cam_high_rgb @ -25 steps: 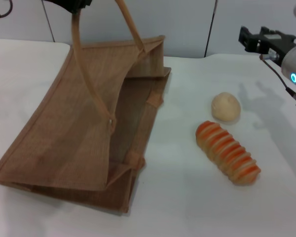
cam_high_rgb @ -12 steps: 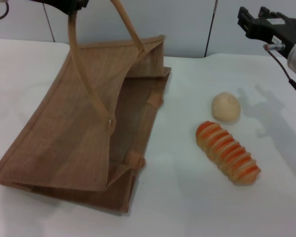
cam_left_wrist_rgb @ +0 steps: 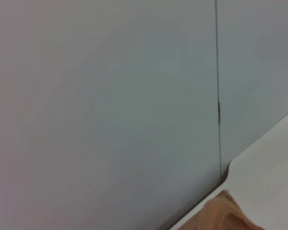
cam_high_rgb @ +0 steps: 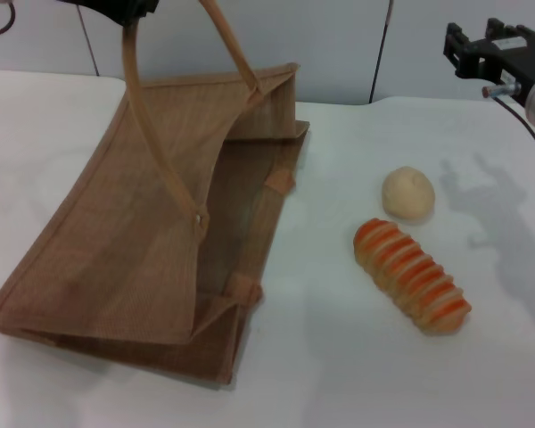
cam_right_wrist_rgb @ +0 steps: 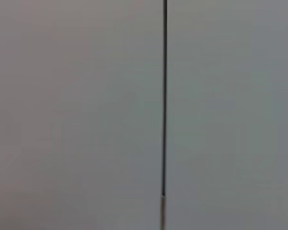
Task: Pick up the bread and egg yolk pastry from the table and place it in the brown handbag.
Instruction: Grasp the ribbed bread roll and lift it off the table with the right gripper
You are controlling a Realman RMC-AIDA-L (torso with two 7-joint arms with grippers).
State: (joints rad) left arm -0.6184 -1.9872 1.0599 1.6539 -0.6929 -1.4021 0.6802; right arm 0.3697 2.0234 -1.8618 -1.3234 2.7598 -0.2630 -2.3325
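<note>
The brown handbag (cam_high_rgb: 152, 214) lies tilted on the white table (cam_high_rgb: 339, 357), with its mouth facing the foods. One handle (cam_high_rgb: 165, 169) is pulled up to the top left, where my left gripper (cam_high_rgb: 129, 9) is shut on it at the picture's edge. A tan piece of the handbag (cam_left_wrist_rgb: 225, 215) shows in the left wrist view. The egg yolk pastry (cam_high_rgb: 407, 193), a pale round ball, rests right of the bag. Just in front of it lies the bread (cam_high_rgb: 412, 275), a ridged loaf with orange stripes. My right gripper (cam_high_rgb: 471, 46) hangs open, high at the far right, well above both foods.
A grey panelled wall (cam_high_rgb: 339, 45) runs behind the table's far edge. The right wrist view shows only a wall panel seam (cam_right_wrist_rgb: 163, 96). Bare table lies between the bag and the foods.
My right gripper has risen and drifted to the right, away from the foods. The left gripper, the bag and both foods have stayed put.
</note>
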